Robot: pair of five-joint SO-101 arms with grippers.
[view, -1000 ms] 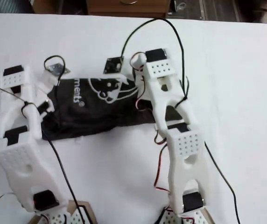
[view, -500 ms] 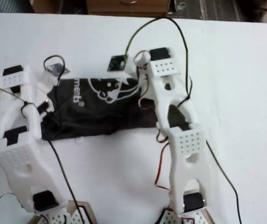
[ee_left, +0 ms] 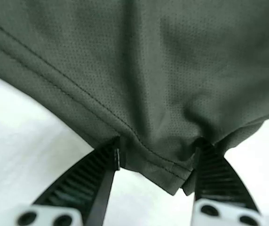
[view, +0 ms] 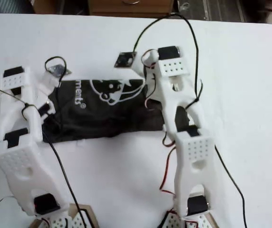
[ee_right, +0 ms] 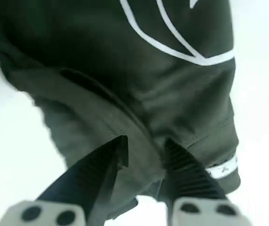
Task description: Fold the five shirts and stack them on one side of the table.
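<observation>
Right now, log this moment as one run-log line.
item: black shirt lying as a long strip on table | left hand: open, astride shirt hem | right hand: partly open over shirt fold

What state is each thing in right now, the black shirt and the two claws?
black shirt: folded into a long band, lying on the table, print facing up.
left claw: open, with the shirt's hem between its fingers.
right claw: partly open over a fold at the shirt's other end.
</observation>
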